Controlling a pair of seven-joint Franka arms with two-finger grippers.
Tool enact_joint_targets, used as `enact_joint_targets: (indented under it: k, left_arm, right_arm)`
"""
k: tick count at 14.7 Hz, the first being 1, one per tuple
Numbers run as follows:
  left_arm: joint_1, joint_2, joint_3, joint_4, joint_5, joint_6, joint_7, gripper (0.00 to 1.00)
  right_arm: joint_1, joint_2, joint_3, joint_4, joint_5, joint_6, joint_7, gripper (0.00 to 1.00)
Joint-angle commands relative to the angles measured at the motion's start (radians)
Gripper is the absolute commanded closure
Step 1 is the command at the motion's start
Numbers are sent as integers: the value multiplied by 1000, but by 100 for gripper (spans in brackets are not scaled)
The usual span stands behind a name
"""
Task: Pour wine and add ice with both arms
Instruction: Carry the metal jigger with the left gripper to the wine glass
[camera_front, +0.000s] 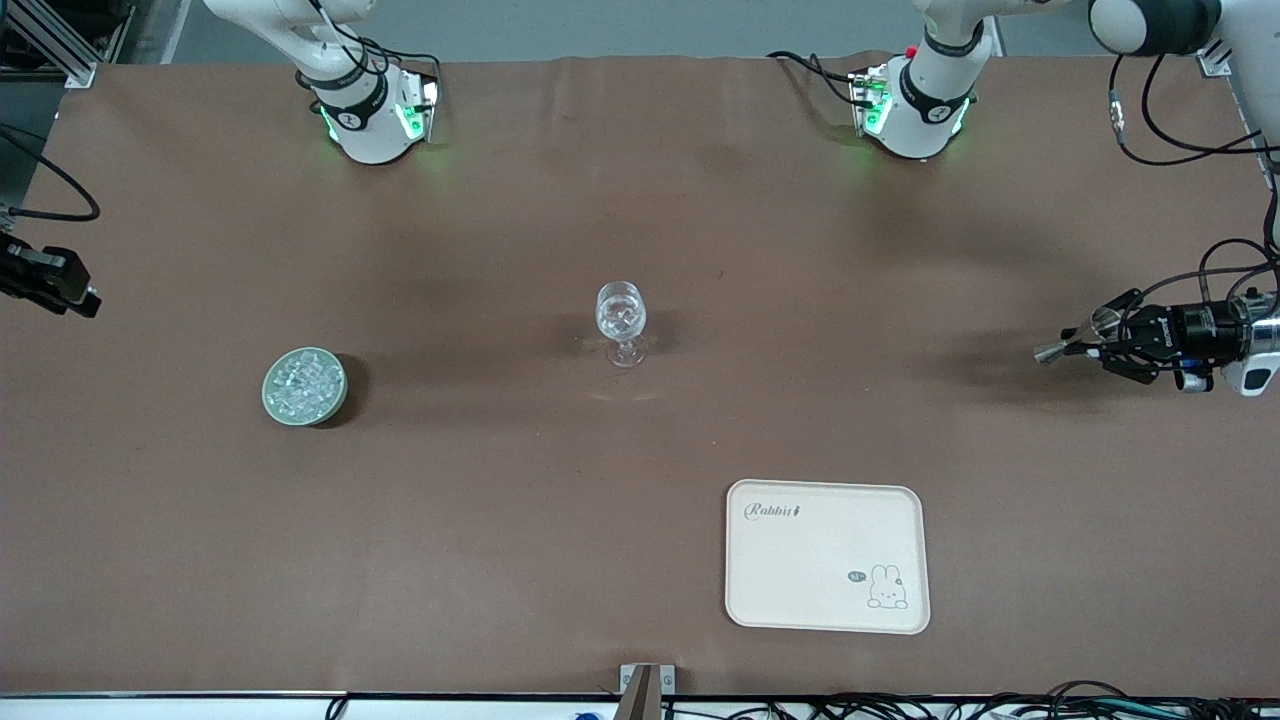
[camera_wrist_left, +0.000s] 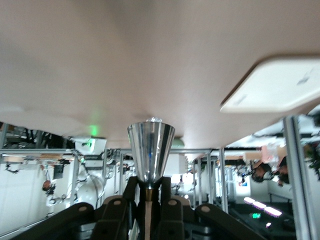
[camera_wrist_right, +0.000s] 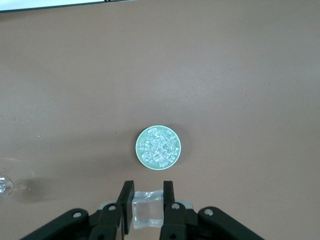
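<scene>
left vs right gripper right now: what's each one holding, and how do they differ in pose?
Load: the left gripper is shut on a silver metal cup; the right gripper is shut on a clear ice cube.
Pose: the left gripper lies sideways at its own end of the table; the right gripper points down, over the green bowl of ice.
Shared: both are shut on something, and neither is over the wine glass.

My front camera looks down steeply from high across the surface (camera_front: 560, 520), bases at twelve o'clock. My right wrist camera looks straight down on the ice bowl (camera_wrist_right: 158, 147), shared with front. My left wrist camera looks sideways, sharing the tray (camera_wrist_left: 272, 90).
</scene>
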Motion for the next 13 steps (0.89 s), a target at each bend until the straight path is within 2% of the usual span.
enact_joint_targets:
  k: [1,5,7,9,13]
  left_arm:
    - [2,-208,-71,-154,60,60,-25,100]
    - [8,-408,-251,-308,118,223,-83,100]
    - [8,-423,-321,-308,117,251,-134,100]
    - [8,-423,-429,-258,114,301,-199,100]
    - [7,-423,-598,-247,114,415,-290,100]
  right_arm:
    - [-1,-14,3,-17,8,4,15,99]
    - [-1,-14,5,-17,10,5,15,99]
    - [-1,-12,5,-17,10,8,15,99]
    - [-1,-12,5,-17,10,7,15,99]
    - [12,-12,3,-17,10,11,15,99]
